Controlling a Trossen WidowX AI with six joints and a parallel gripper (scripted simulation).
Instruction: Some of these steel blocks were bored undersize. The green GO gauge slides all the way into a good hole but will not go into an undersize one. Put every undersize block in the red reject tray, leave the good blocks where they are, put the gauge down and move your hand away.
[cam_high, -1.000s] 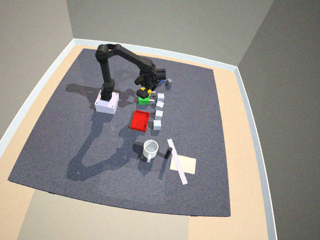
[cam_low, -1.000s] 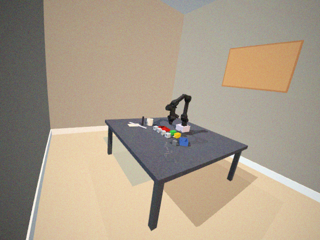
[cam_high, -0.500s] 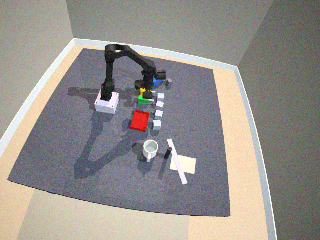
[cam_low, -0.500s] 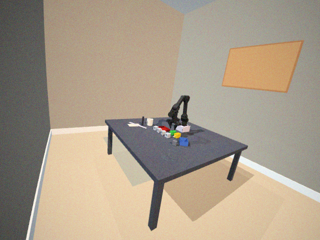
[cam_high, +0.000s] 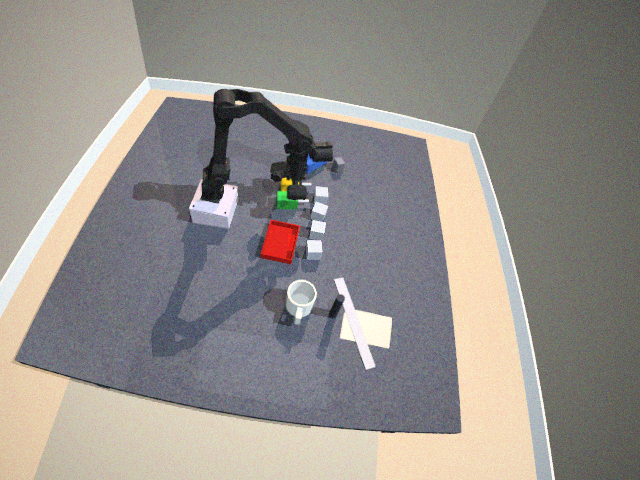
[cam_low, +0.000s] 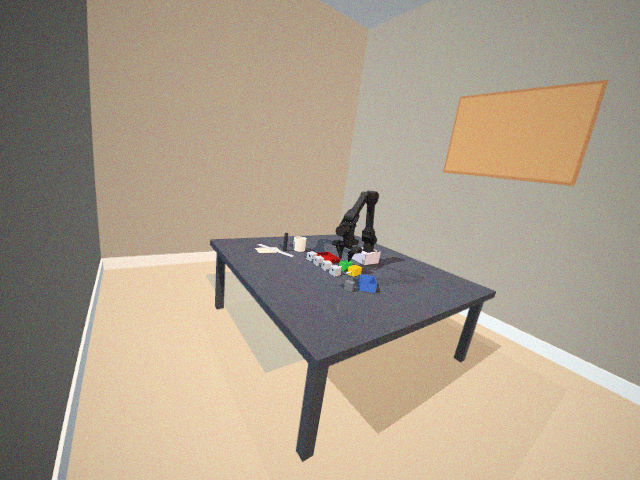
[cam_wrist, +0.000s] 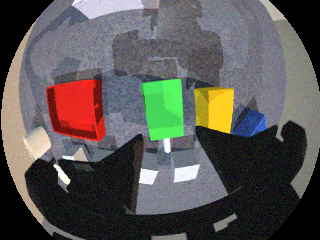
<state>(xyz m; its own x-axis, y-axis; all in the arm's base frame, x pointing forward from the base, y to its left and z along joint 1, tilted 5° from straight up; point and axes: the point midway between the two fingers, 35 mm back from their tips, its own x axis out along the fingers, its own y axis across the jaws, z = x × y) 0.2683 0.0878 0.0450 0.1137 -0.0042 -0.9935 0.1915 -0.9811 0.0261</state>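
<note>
Claw (cam_high: 305, 193) (cam_low: 345, 256) (cam_wrist: 169, 134) fingers are apart with nothing between them, poised above the green gauge (cam_high: 286, 199) (cam_low: 345, 265) (cam_wrist: 164, 109), which lies beside the yellow gauge (cam_high: 285, 184) (cam_low: 355, 270) (cam_wrist: 215, 109)! Best play now: centre over the green body, descend straight, then squeeze evenly, clear of the yellow neighbour and the pale pin. Four blocks stand in a row near the red tray (cam_high: 279, 241) (cam_low: 328, 257) (cam_wrist: 76, 110). Dark tabletop (cam_high: 206, 382) (cam_low: 320, 315), plain walls, an orange board (cam_low: 524, 133) hanging up there!
</note>
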